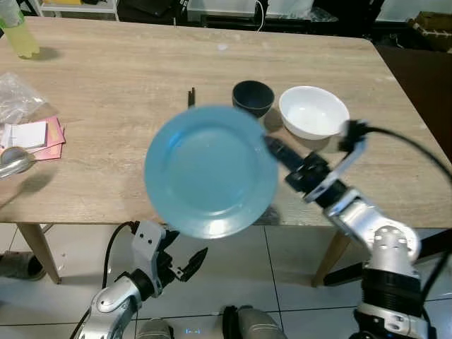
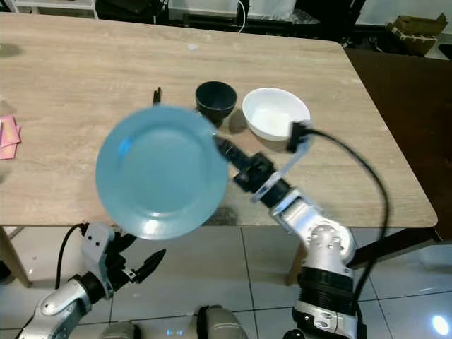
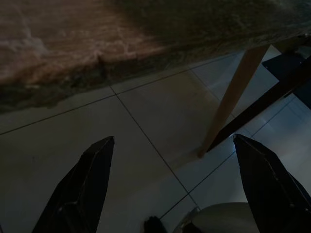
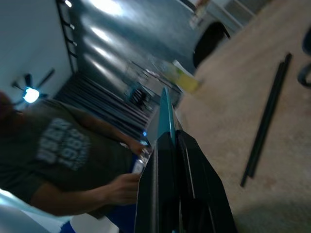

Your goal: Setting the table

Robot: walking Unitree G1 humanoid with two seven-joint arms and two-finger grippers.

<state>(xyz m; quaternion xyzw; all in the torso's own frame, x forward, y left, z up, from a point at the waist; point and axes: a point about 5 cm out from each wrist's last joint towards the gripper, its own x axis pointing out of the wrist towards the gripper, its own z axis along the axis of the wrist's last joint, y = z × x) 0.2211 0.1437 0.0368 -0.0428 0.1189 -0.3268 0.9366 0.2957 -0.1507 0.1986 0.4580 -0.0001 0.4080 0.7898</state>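
1. The right claw [image 1: 272, 147] is clamped on the rim of the round light-blue plate [image 1: 210, 169], held tilted above the wooden tabletop's [image 1: 106, 92] near edge; open wood lies left.
2. The dark cup [image 1: 253, 97] and white bowl [image 1: 313, 111] crowd the far right.
3. The left claw [image 1: 185, 266] hangs spread apart below.

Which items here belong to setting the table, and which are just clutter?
Job:
- blue plate, held by right pincer
- white bowl
- dark cup
- chopsticks

Clutter:
- yellow bottle
- plastic bag
- pink notepad
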